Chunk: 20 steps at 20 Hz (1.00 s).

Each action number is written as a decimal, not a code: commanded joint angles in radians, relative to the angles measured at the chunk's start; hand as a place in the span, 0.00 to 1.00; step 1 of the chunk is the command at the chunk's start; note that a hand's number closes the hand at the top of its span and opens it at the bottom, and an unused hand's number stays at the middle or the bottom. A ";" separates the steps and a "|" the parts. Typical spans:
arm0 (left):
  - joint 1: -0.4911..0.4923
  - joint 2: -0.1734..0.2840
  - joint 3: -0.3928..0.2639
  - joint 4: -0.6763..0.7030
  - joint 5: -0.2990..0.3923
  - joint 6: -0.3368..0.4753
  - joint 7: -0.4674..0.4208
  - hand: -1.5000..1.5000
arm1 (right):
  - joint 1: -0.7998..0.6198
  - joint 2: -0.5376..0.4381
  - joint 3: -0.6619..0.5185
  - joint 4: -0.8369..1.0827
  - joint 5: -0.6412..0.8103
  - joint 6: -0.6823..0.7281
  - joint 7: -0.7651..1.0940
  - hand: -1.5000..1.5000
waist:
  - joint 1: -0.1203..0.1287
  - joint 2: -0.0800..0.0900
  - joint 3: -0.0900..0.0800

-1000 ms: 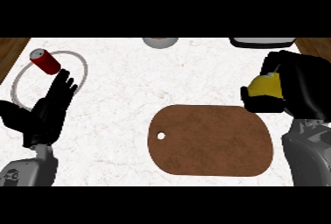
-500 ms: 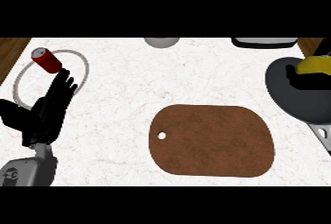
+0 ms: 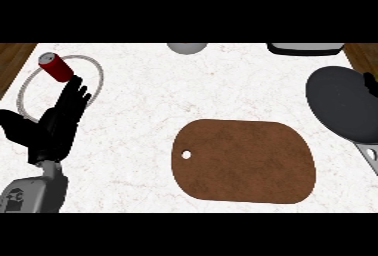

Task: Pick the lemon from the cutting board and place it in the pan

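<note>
The brown cutting board (image 3: 244, 160) lies at centre right with nothing on it. A dark grey pan (image 3: 341, 102) sits at the right edge, its handle (image 3: 369, 156) pointing toward me. No lemon shows anywhere in the view. Only a black sliver of my right hand (image 3: 370, 83) shows at the right border, over the pan's far side. My left hand (image 3: 55, 125) rests open at the left, fingers up, far from the board and pan.
A red can (image 3: 55, 66) stands on the edge of a thin ring (image 3: 97, 75) at the upper left, just beyond my left fingertips. A grey bowl (image 3: 187, 47) and a black-edged light grey item (image 3: 304, 48) sit along the back edge. Wooden strips border both upper corners.
My right hand carried the lemon rightward from beside the board to over the pan, then slid almost out of view. The lemon no longer shows. The left hand stayed still.
</note>
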 commanded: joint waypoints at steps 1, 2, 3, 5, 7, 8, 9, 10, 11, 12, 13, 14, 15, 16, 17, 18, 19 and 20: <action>0.002 0.007 0.016 0.022 0.015 -0.022 -0.024 0.50 | -0.024 -0.038 -0.037 0.270 -0.030 -0.130 -0.189 1.00 | 0.012 0.005 0.001; -0.040 0.026 0.036 0.058 0.026 -0.033 -0.016 0.50 | -0.060 -0.037 -0.037 0.324 -0.042 -0.140 -0.217 1.00 | 0.012 0.007 0.001; -0.015 -0.010 -0.003 0.040 -0.010 -0.006 -0.033 0.50 | -0.055 -0.043 -0.046 0.370 -0.051 -0.173 -0.274 1.00 | 0.011 0.006 0.001; -0.005 -0.006 -0.016 0.002 -0.019 -0.004 -0.010 0.50 | -0.122 -0.058 -0.035 0.490 -0.033 -0.183 -0.298 1.00 | 0.025 0.008 0.002; -0.022 -0.012 -0.006 0.000 0.005 -0.010 -0.002 0.50 | -0.105 -0.083 -0.054 0.578 -0.030 -0.240 -0.372 1.00 | 0.030 0.013 0.003; -0.028 -0.007 -0.014 -0.015 -0.006 -0.008 0.013 0.50 | -0.156 -0.057 -0.037 0.626 -0.005 -0.268 -0.328 1.00 | 0.036 0.013 0.002; -0.046 0.002 -0.002 0.004 -0.001 -0.010 0.020 0.50 | -0.134 -0.075 -0.052 0.663 -0.005 -0.305 -0.357 1.00 | 0.029 0.013 0.002; 0.002 -0.021 -0.017 0.002 -0.007 -0.009 -0.011 0.50 | -0.180 -0.065 -0.025 0.694 0.032 -0.314 -0.301 1.00 | 0.037 0.013 0.002; -0.022 -0.006 -0.013 0.009 -0.015 -0.012 -0.012 0.50 | -0.165 -0.067 -0.007 0.714 0.063 -0.321 -0.274 1.00 | 0.035 0.014 0.002; -0.006 -0.011 -0.023 -0.001 -0.009 -0.022 -0.007 0.50 | -0.174 -0.092 -0.066 0.754 0.005 -0.282 -0.272 1.00 | 0.040 0.016 0.003; -0.005 -0.018 -0.008 -0.006 0.002 -0.008 0.000 0.50 | -0.157 -0.075 -0.091 0.760 -0.018 -0.265 -0.210 1.00 | 0.035 0.014 0.003; -0.009 -0.012 -0.033 -0.041 -0.022 -0.001 0.030 0.50 | -0.156 -0.100 -0.113 0.788 -0.038 -0.253 -0.226 0.00 | 0.040 0.015 0.004; -0.022 -0.024 -0.039 -0.033 -0.016 -0.007 0.012 0.50 | -0.164 -0.137 -0.111 0.819 -0.032 -0.206 -0.232 0.00 | 0.049 0.023 0.005; -0.020 -0.039 -0.051 -0.024 -0.022 -0.003 0.002 0.50 | -0.199 -0.100 -0.104 0.840 -0.030 -0.203 -0.204 0.00 | 0.050 0.021 0.004; -0.034 -0.026 -0.033 0.007 -0.019 -0.006 -0.002 0.50 | -0.178 -0.124 -0.119 0.857 -0.044 -0.195 -0.245 0.00 | 0.044 0.024 0.005; -0.006 -0.045 -0.042 0.010 -0.030 0.001 -0.040 0.50 | -0.175 -0.136 -0.118 0.869 -0.045 -0.189 -0.275 0.00 | 0.042 0.021 0.004; 0.003 -0.027 -0.024 -0.039 0.000 -0.010 0.003 0.50 | -0.173 -0.115 -0.114 0.883 -0.043 -0.194 -0.281 0.00 | 0.051 0.019 0.005; -0.005 -0.024 -0.024 0.001 -0.020 -0.006 -0.024 0.50 | -0.165 -0.112 -0.122 0.890 -0.052 -0.199 -0.310 0.00 | 0.045 0.021 0.005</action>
